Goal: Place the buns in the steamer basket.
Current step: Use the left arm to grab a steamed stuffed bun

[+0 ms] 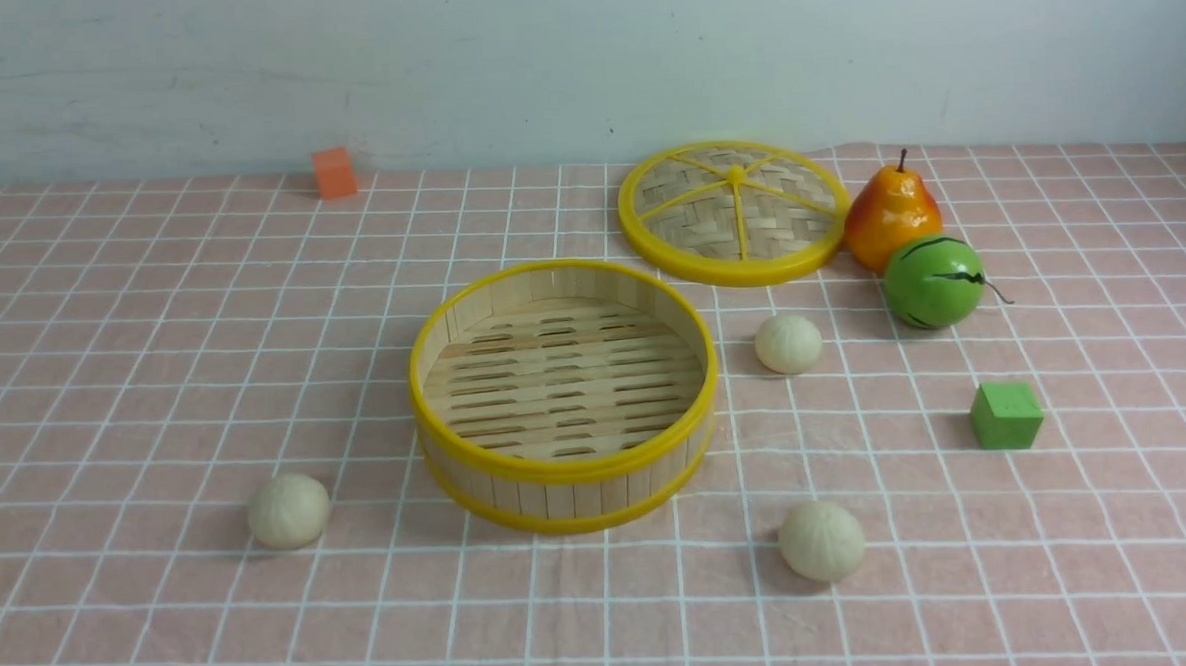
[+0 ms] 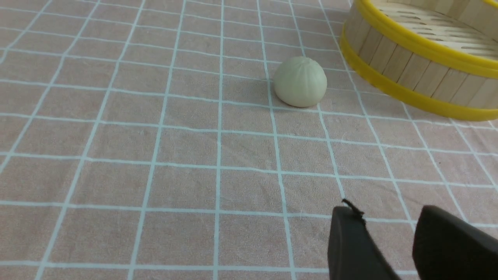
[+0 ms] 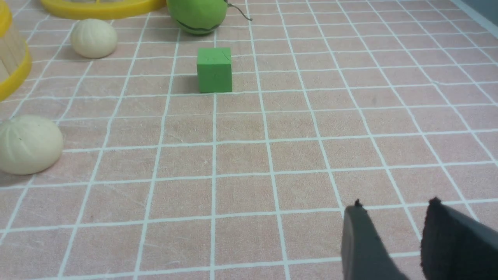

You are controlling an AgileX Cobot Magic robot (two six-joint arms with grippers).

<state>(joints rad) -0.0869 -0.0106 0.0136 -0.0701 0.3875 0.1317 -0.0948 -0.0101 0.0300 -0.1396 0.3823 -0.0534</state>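
The steamer basket (image 1: 567, 466) stands in the middle of the pink checked cloth, nothing inside it. Three cream-white buns lie around it: one at the front left (image 1: 288, 510), one at the front right (image 1: 821, 540), one to its right (image 1: 788, 343). No arm shows in the front view. In the left wrist view my left gripper (image 2: 389, 212) is open over bare cloth, well short of the left bun (image 2: 300, 81) and the steamer basket (image 2: 408, 74). My right gripper (image 3: 393, 204) is open too, with two buns (image 3: 28, 144) (image 3: 93, 38) far off to one side.
The woven lid (image 1: 734, 212) with a yellow rim lies behind the basket. A pear (image 1: 890, 215) and a green striped fruit (image 1: 933, 282) stand at the back right. A green cube (image 1: 1005, 415) sits on the right and an orange cube (image 1: 334, 172) by the back wall.
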